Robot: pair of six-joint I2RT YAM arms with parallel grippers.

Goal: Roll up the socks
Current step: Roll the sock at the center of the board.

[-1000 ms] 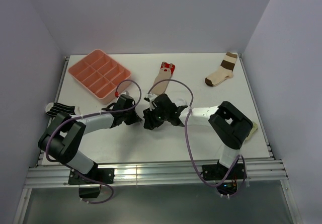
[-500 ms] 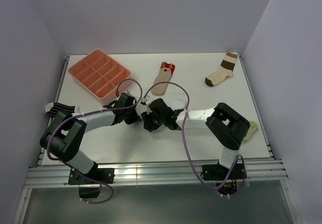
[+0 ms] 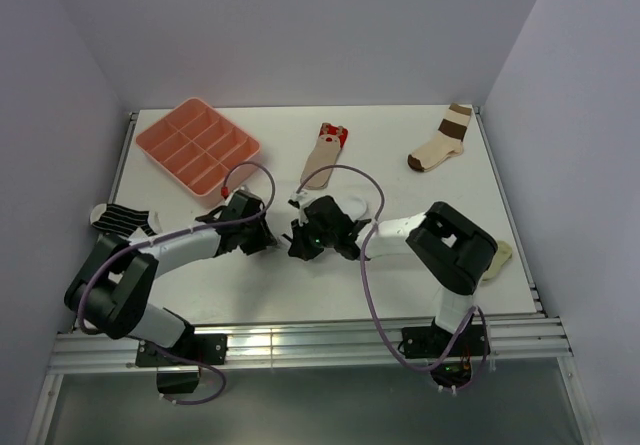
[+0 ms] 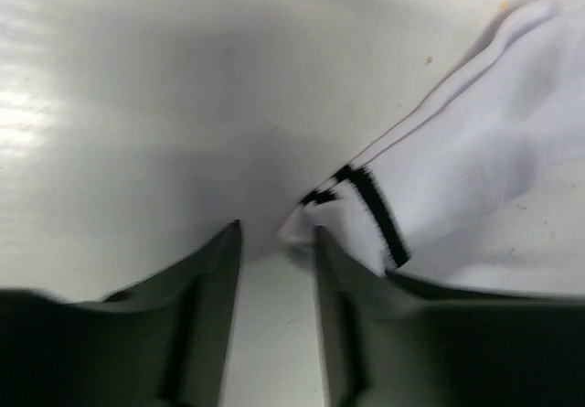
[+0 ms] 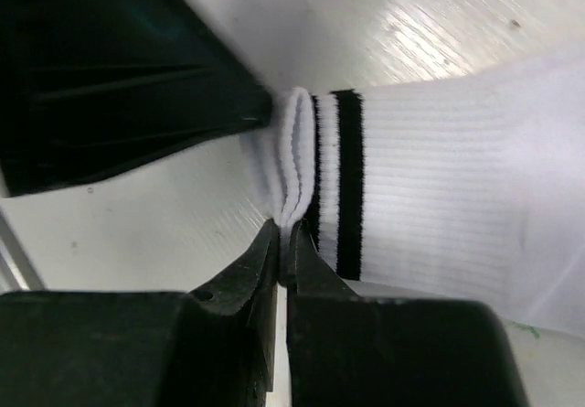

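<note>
Top: left gripper (image 3: pixel 274 239) and right gripper (image 3: pixel 298 237) meet mid-frame. Tan sock (image 3: pixel 324 155) upper centre, striped sock (image 3: pixel 122 217) far left.
Left wrist: jaws apart; white sock (image 4: pixel 457 178) centre-right, cuff touching one.
Right wrist: jaws pinched together on its cuff rim, centre.

Table I work at: contents.
The white table (image 3: pixel 280 277) carries a pink tray (image 3: pixel 197 145), tan sock (image 3: pixel 324 155), striped sock (image 3: pixel 122 217), white sock (image 4: pixel 457 178), brown-banded sock (image 3: pixel 440 143), pale lump (image 3: pixel 498 259).
</note>
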